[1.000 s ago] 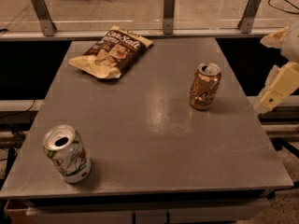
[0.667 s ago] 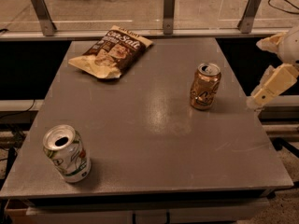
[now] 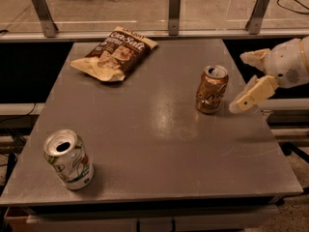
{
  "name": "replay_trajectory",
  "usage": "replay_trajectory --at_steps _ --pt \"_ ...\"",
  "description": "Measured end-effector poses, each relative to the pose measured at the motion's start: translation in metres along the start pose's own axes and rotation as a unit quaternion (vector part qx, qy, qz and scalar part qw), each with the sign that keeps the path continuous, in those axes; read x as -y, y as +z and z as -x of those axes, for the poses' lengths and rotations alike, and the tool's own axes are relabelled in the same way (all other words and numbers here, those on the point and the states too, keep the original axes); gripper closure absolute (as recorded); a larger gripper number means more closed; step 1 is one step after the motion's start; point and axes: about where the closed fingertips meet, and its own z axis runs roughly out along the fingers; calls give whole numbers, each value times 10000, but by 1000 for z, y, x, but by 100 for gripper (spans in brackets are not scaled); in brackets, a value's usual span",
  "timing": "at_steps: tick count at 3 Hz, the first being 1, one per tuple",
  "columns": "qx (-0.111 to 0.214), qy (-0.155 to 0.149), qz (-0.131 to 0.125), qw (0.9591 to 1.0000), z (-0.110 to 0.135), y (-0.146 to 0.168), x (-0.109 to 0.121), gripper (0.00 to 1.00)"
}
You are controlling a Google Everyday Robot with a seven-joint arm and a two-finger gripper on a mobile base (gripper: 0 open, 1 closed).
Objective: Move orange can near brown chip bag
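Observation:
The orange can (image 3: 211, 89) stands upright on the right part of the grey table (image 3: 159, 144), its silver top open. The brown chip bag (image 3: 115, 53) lies flat at the table's far left, with white "Sea Salt" lettering. My gripper (image 3: 240, 82) comes in from the right edge, just right of the can and at its height. Its two pale fingers (image 3: 253, 94) are spread apart and hold nothing. A small gap separates the lower fingertip from the can.
A white can with green and red print (image 3: 68, 159) stands at the table's near left corner. A rail with metal posts (image 3: 175, 11) runs behind the table's far edge. The floor lies beyond it.
My gripper has moved left, in from the table's right edge toward the orange can. The can, the bag and the white can have not moved.

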Motion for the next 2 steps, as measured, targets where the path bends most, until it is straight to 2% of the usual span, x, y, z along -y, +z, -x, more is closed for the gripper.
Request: replay_trajectory --at_steps 1,2 --pt "507 131 119 9986 5 23 -2 0" --pt "834 304 255 9957 13 41 -7 18"
